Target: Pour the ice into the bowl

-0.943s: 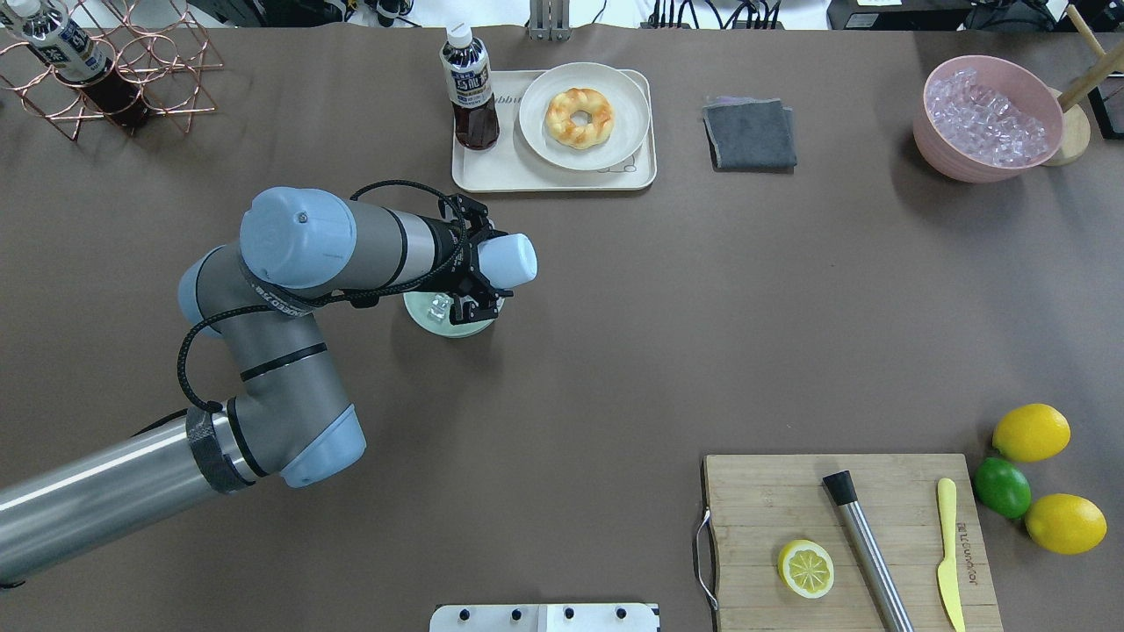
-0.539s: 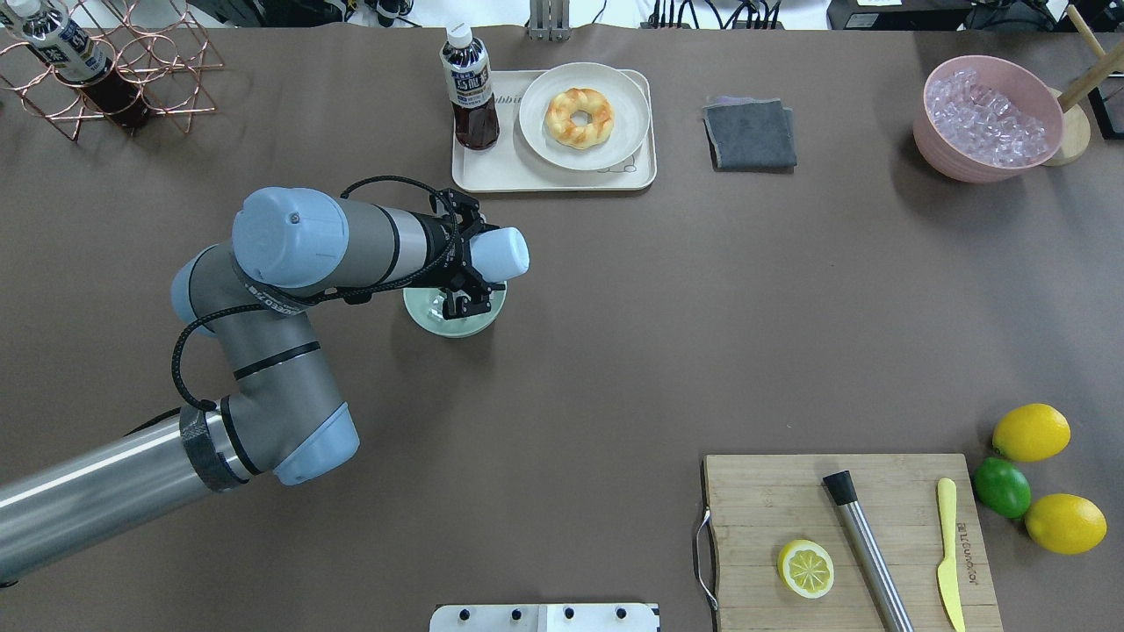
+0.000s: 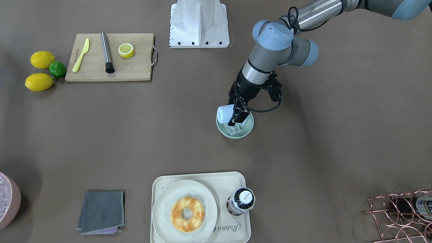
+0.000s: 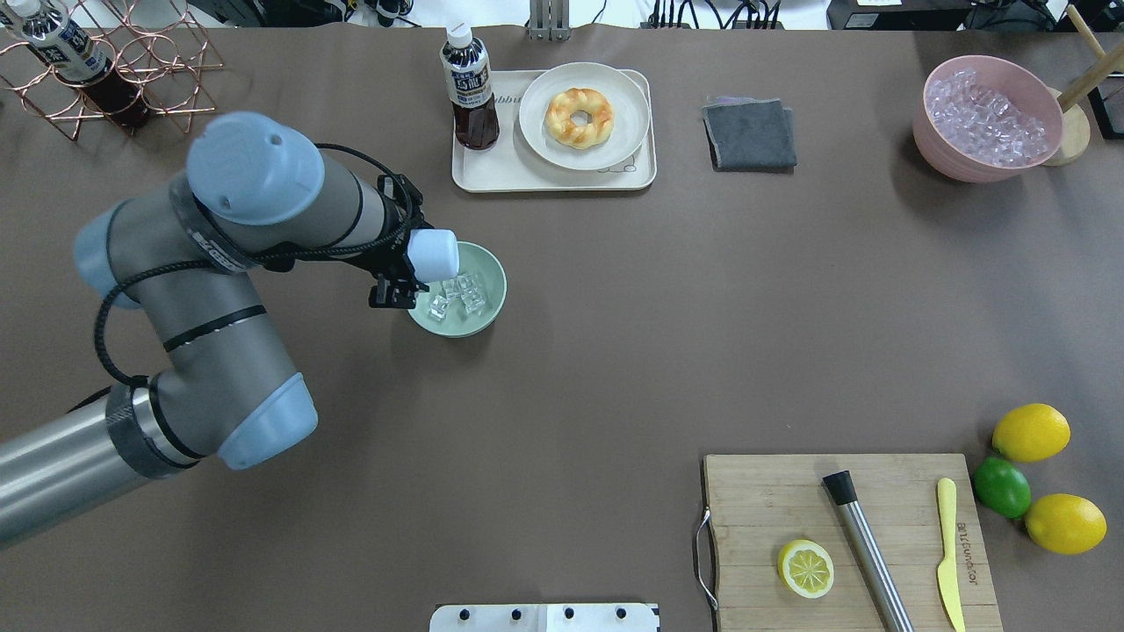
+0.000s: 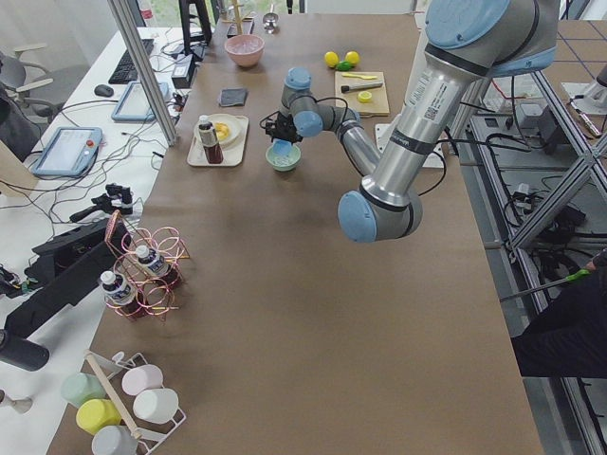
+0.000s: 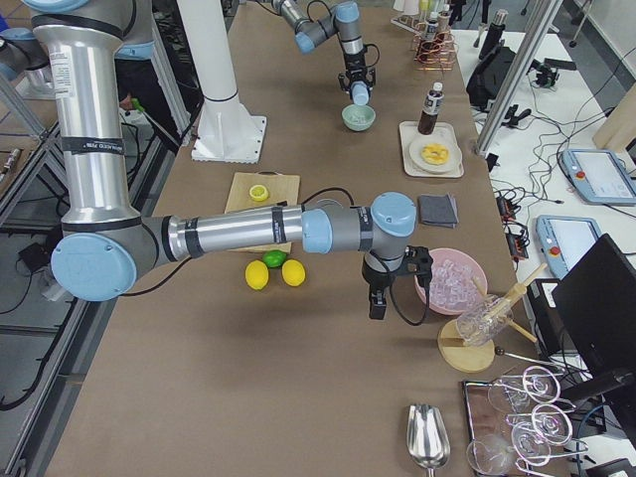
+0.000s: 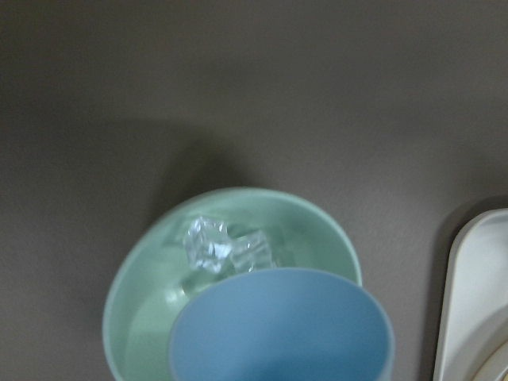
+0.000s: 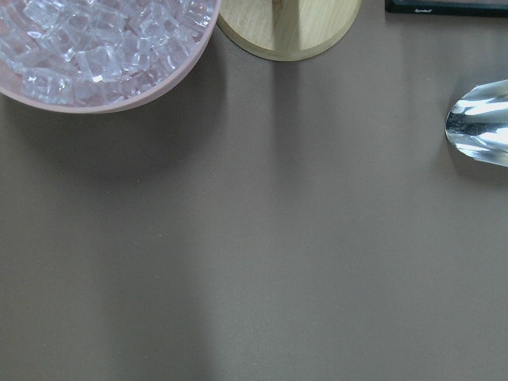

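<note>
Gripping the light blue cup on its side, long axis left to right, our left fingers hang over the left rim of the mint-green bowl, the ice lying in it just right of them. Our right fingers, far off by the pink tub, we cannot tell open or closed; the tray stands well apart.

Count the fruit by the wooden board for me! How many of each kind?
Whole lemons: 2
Limes: 1
Cut lemon halves: 1
Total: 4
</note>
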